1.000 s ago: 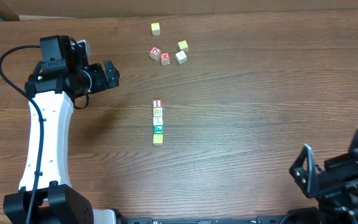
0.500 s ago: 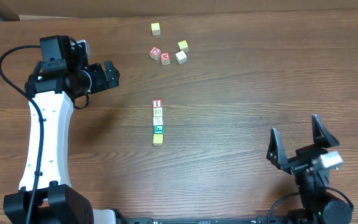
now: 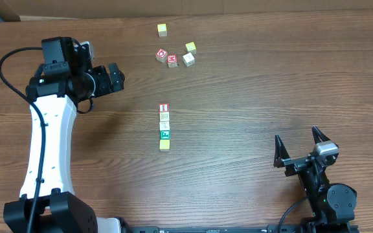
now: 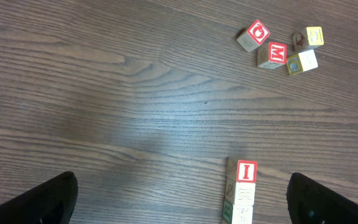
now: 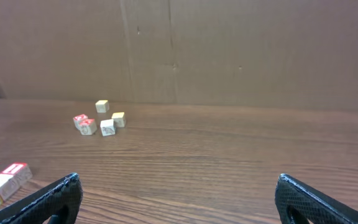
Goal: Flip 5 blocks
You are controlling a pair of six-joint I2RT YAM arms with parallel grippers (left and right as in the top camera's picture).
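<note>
Row: the five blocks [image 3: 164,125] are sitting in one straight line near the middle of the counter [image 3: 271,84], running from far to near, each touching the next.
Order: the red-faced block [image 3: 164,107] is lying at the far end, then two pale blocks [image 3: 164,116], then the green-faced block [image 3: 165,134], and the yellowish block [image 3: 165,144] is closing the near end.
Left arm: the left arm [image 3: 47,149] is reaching up the left side, its head hanging to the far left of the row and well apart from it.
Left jaws: they are standing wide open and holding nothing (the left wrist view is catching only the far end of the row between the two dark tips).
Right arm: the right arm [image 3: 329,194] is sitting at the near right corner, well apart from the row.
Right jaws: they are gaping wide and gripping nothing.
Other cubes: a loose cluster [image 3: 175,55] is lying at the far side, two of them red-faced, and a single yellowish cube [image 3: 162,29] is sitting just beyond it.
</note>
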